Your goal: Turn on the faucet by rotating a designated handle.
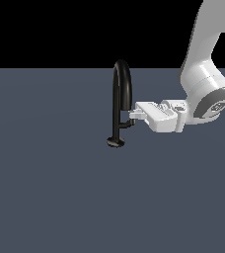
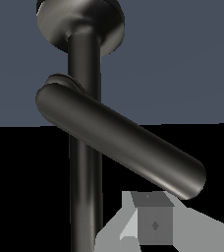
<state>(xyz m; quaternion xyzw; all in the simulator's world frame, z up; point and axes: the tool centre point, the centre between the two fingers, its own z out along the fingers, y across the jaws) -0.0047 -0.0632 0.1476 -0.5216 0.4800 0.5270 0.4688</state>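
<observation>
Exterior view, gripper [image 1: 132,114] against handle [image 1: 127,124] beside faucet [image 1: 120,94], floor [image 1: 45,188] otherwise bare, finger opening unclear.

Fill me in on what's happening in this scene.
A white robot arm reaches in from the exterior view's right toward a black arched faucet standing on a plain grey floor. Its gripper sits right at the short handle low on the pipe. Whether the jaws are touching or gripping the handle cannot be told.
</observation>
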